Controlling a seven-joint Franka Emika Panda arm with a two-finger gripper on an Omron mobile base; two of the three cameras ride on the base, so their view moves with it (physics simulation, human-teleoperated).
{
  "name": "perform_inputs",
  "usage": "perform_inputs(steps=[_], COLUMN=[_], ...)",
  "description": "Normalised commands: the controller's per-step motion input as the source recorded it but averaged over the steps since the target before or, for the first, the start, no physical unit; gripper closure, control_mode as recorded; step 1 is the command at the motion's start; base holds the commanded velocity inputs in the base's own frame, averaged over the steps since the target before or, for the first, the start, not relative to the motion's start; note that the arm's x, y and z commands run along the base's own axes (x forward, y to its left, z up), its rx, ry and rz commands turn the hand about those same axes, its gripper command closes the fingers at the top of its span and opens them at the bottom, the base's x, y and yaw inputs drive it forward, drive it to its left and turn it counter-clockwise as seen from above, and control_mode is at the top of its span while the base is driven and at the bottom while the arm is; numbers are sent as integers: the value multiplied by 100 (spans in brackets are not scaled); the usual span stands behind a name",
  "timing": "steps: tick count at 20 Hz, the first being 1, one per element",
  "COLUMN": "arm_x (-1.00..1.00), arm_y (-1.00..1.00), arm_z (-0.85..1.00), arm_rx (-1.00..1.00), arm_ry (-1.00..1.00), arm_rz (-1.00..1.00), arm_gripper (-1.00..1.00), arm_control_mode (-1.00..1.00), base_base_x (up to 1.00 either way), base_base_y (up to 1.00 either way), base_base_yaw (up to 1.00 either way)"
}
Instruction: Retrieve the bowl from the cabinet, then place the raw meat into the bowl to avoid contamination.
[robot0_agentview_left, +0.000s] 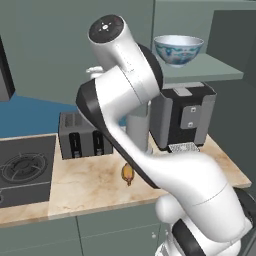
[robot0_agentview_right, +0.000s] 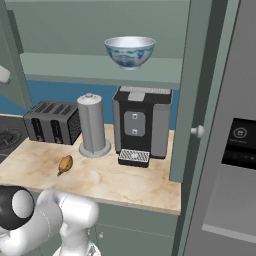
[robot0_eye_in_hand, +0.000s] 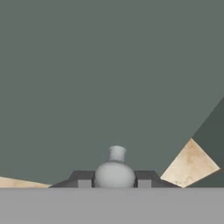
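Note:
The pale blue-white bowl (robot0_agentview_left: 178, 49) (robot0_agentview_right: 130, 51) stands upright on the inner shelf of the open grey-green cabinet (robot0_agentview_left: 212, 70) (robot0_agentview_right: 75, 65). The raw meat (robot0_agentview_left: 128, 173) (robot0_agentview_right: 65, 164), a small orange-brown lump, lies on the marble counter in front of the toaster and the canister. In the hand view my gripper (robot0_eye_in_hand: 114, 183) is shut on a round pale door knob (robot0_eye_in_hand: 115, 173), one dark fingertip on each side, with the flat grey-green door face right behind it. My arm's wrist rises high in the left base view and hides the hand there.
A toaster (robot0_agentview_left: 82, 135) (robot0_agentview_right: 52, 122), a tall grey canister (robot0_agentview_right: 93, 125) and a coffee machine (robot0_agentview_left: 182, 117) (robot0_agentview_right: 142, 122) line the back of the counter. A stove (robot0_agentview_left: 25, 170) lies to the left. The right cabinet door (robot0_agentview_right: 200, 100) stands open beside the fridge (robot0_agentview_right: 235, 150).

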Motion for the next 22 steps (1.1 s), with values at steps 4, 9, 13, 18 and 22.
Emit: perform_inputs(steps=[4,9,13,18,22], arm_x=[-21,-29,-34,-53,-78], arm_y=[14,1,0,-6,-51], arm_z=[0,0,0,0,0], arm_rx=[0,0,0,1,10], arm_ry=[0,0,0,-1,-2], arm_rz=[-1,0,-2,-6,-2], arm_gripper=[-100,-100,-100,-100,-100], arm_control_mode=[-100,-100,-100,-100,-100], base_base_x=[0,0,0,0,0], base_base_y=[0,0,0,0,0], base_base_yaw=[0,0,0,0,0])
